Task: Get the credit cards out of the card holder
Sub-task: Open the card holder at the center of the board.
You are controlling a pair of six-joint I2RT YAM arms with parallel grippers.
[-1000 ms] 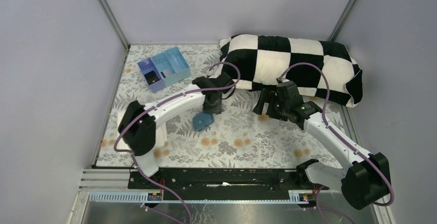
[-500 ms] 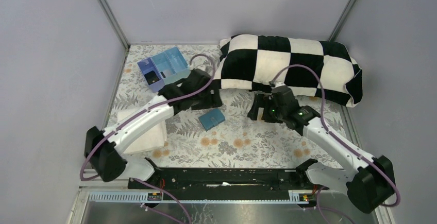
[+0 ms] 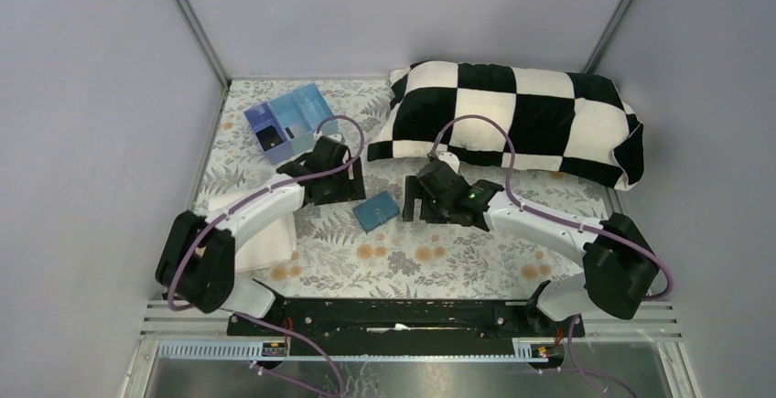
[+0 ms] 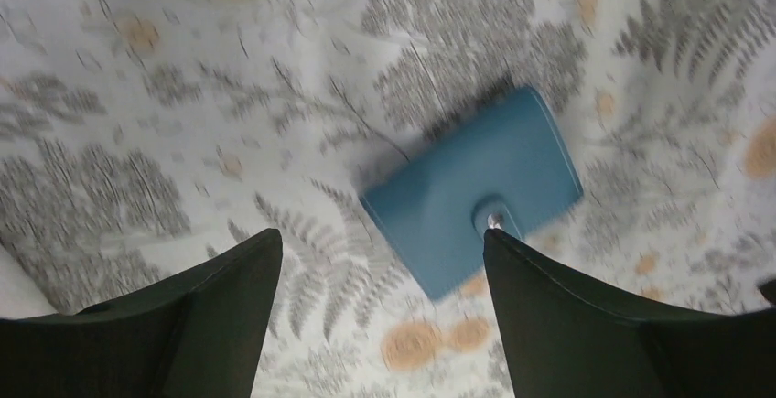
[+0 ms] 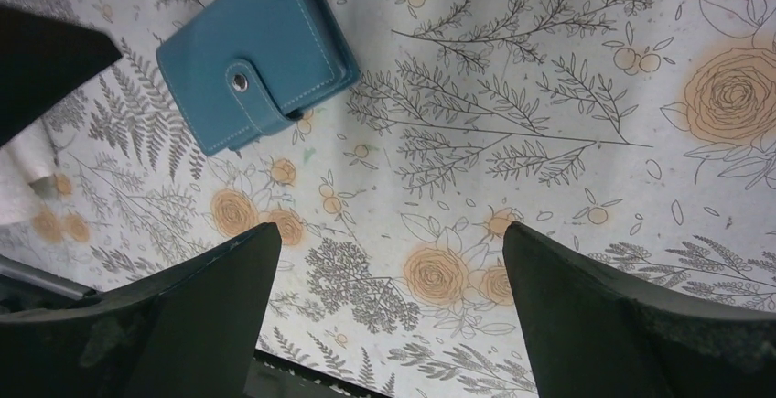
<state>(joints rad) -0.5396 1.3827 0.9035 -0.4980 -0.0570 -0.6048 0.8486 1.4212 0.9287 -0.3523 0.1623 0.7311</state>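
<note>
The card holder (image 3: 376, 210) is a small blue case, closed with a snap tab, lying flat on the flowered cloth. It shows in the left wrist view (image 4: 471, 201) and the right wrist view (image 5: 256, 55). My left gripper (image 3: 352, 189) is open and empty, just left of the holder and slightly behind it; in its own view (image 4: 380, 238) the holder lies ahead, near the right finger (image 4: 586, 325). My right gripper (image 3: 412, 204) is open and empty just right of the holder; in its own view (image 5: 392, 229) the holder lies ahead to the left. No cards are visible.
A blue-and-purple compartment tray (image 3: 291, 122) stands at the back left. A black-and-white checked pillow (image 3: 512, 114) fills the back right. A folded white cloth (image 3: 261, 233) lies at the left under my left arm. A black rail (image 3: 393, 311) runs along the near edge.
My left gripper has drawn back to the left from over the card holder, which now lies flat. My right gripper has moved left, close to the holder.
</note>
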